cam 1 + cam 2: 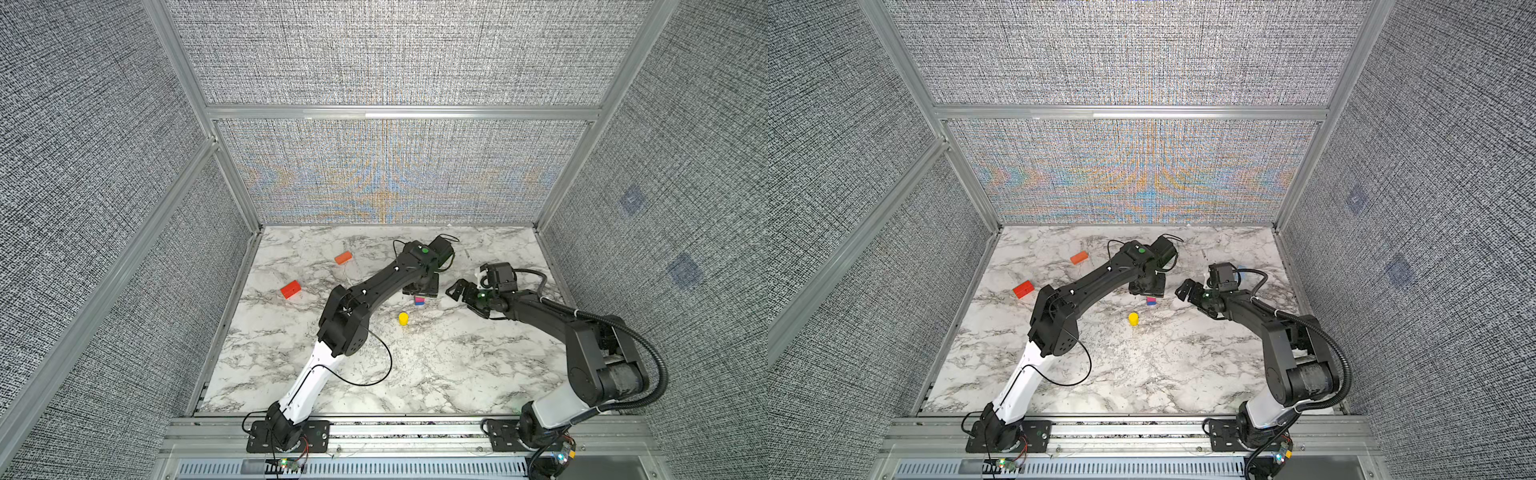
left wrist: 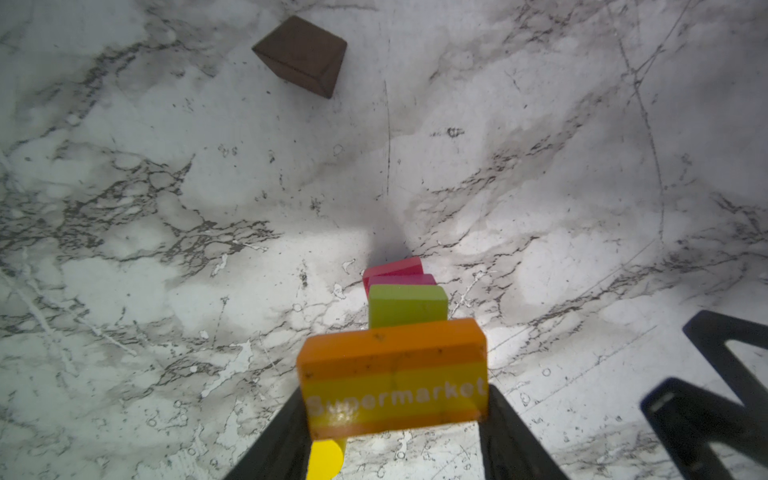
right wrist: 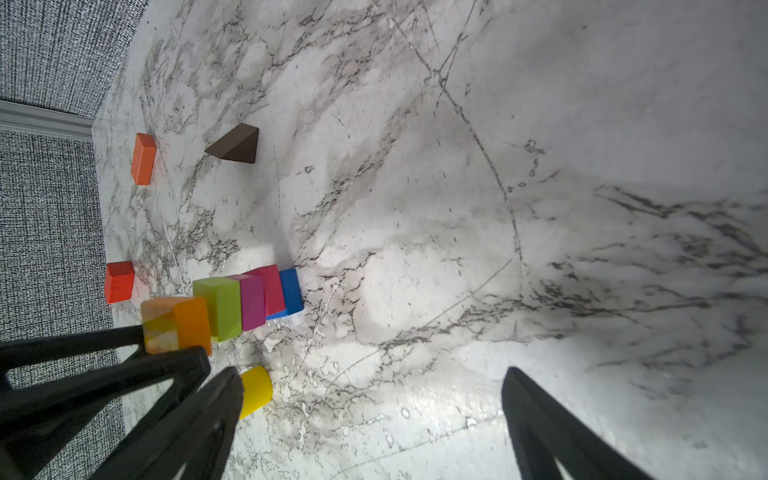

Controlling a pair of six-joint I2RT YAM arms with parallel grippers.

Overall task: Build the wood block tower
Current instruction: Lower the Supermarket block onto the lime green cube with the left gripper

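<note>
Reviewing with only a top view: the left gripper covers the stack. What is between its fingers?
Observer: The left gripper grips an orange block printed "Supermarket", clear in the left wrist view.
Operator: How many blocks stand below it?
Observer: Four, by the right wrist view, bottom up: blue block, red block, magenta block, green block.
Operator: Any loose piece I miss?
Observer: A dark brown wedge, which the top views do not show.

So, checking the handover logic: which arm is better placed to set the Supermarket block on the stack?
Left. The left end effector grips the Supermarket block right at the green block topping the stack; the right end effector is open, empty, off to the side.
</note>
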